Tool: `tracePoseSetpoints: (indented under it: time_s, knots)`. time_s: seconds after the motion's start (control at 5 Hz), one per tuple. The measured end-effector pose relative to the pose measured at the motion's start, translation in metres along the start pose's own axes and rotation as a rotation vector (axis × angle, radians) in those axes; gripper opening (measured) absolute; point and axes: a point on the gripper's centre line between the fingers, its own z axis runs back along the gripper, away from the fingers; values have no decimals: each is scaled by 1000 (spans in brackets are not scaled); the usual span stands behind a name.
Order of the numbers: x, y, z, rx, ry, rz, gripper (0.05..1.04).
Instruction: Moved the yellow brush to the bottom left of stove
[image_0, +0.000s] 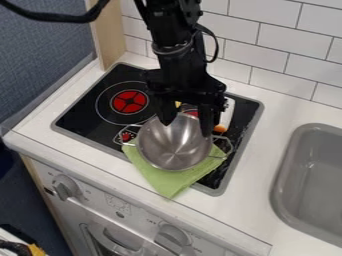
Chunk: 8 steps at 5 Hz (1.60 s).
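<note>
Gripper (187, 127) wide apart at pot (175, 150). Yellow brush (178, 104), probably — mostly hidden behind pot, on stove (83, 111). Likely light, stiff handle, softer bristles — pinch mid-handle, if reachable past the rim.

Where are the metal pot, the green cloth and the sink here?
Metal pot (175, 145): camera view, on its inside.
Green cloth (169, 183): camera view, on its near corner.
Sink (319, 185): camera view, on the bare inside of its basin.
</note>
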Motion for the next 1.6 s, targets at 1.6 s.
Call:
tracePoseSetpoints:
  time_s: [1.6]
  knots:
    - [71,95,-68,136,-5,251,1001]
